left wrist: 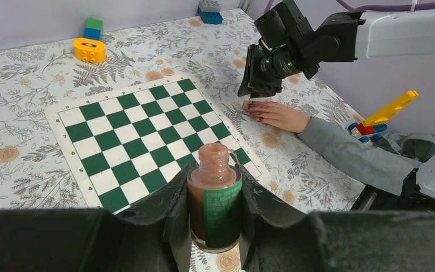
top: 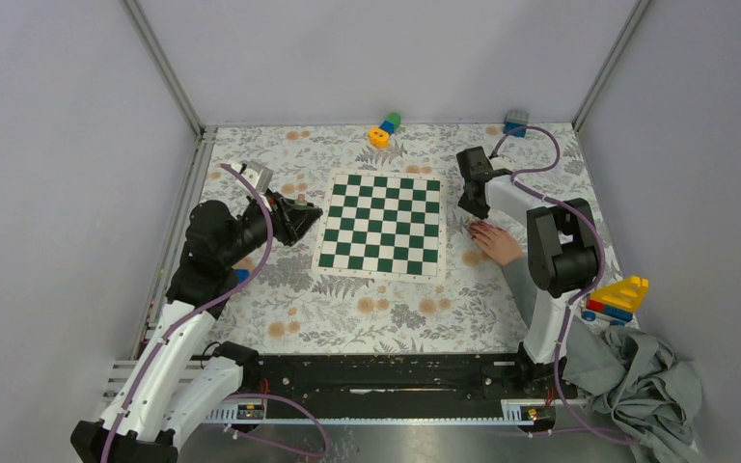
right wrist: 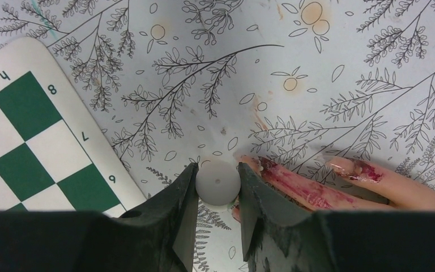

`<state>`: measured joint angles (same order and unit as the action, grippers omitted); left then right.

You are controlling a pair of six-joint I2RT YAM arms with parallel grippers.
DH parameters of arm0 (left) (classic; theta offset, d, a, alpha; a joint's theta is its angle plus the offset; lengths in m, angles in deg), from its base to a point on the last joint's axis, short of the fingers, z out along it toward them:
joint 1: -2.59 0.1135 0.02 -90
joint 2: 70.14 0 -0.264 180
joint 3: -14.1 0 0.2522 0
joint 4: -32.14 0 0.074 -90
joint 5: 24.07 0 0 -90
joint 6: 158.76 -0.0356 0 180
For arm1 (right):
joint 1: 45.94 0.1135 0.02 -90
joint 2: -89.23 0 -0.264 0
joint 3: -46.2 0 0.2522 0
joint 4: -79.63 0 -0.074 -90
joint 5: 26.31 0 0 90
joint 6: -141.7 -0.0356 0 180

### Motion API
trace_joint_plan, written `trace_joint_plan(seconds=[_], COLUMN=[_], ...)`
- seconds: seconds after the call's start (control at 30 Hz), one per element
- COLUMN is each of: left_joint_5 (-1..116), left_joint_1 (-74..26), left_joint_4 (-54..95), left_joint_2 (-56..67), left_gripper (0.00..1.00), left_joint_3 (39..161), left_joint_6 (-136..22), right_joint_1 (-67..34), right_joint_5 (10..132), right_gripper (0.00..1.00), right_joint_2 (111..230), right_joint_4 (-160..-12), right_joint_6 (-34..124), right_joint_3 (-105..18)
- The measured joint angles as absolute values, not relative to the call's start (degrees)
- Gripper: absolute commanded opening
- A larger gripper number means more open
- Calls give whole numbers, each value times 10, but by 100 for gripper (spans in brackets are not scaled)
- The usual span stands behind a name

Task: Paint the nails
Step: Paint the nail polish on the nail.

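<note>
Nearest you, by the right arm's base, lie a grey cloth (top: 637, 381) and a yellow toy (top: 619, 294), both out of the work.

Next out is the hand (top: 495, 242), palm down on the table (top: 367, 309) just right of the board (top: 381, 222), with its grey sleeve (left wrist: 351, 150) trailing back toward you. Its fingers point at the board's edge and lie loosely side by side. The thumb is not in view.

The nails (right wrist: 368, 171) show red. At least two look coated, and the colour has run well past them onto the skin of the fingers. You cannot count from here how many are finished, so judge the job as part done, with the hidden nails unchecked.

Your left gripper (left wrist: 215, 195), on the far side of the board from the hand, is clamped on the bottle (left wrist: 214, 164). The bottle is upright and uncapped, with polish inside. It is well apart from the hand.

Your right gripper (right wrist: 218, 190) hangs over the fingertips, its jaws closed on the white cap (right wrist: 218, 181). You see the cap end-on, so the brush beneath it is hidden. You cannot tell whether it touches a nail.

Farthest off, by the back wall, sit some toy bricks (top: 384, 128).
</note>
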<state>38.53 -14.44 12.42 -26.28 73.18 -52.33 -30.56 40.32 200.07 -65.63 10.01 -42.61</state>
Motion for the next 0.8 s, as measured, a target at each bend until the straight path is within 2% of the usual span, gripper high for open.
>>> trace_joint_plan(seconds=[0.8], left_joint_5=[390], left_joint_1=[-148], left_joint_4=[120], left_joint_2=[-269], left_gripper=[0], left_joint_3=[732], left_joint_6=[-527], right_joint_1=[-304], right_joint_5=[372], right_gripper=[0], right_joint_2=[2001], right_joint_4=[-631], right_joint_6=[100], right_joint_3=[-428])
